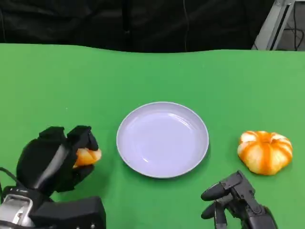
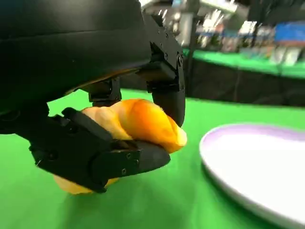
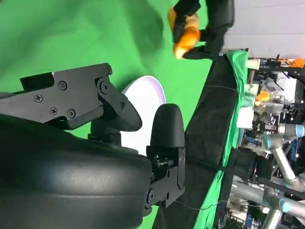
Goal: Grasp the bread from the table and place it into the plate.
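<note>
- Left hand (image 1: 56,160) gripping the bread (image 1: 87,156) — grasp step done, carry pending.
- Next: over to the plate (image 1: 162,139), then release inside the rim.
- Right hand (image 1: 234,199) idle, fingers apart, holding nothing.

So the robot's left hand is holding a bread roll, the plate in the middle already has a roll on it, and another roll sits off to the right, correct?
Not quite: the plate holds nothing, as the head view shows. The rest stands: the left hand grips a bread roll beside the plate, and another roll lies on the table to its right.
</note>
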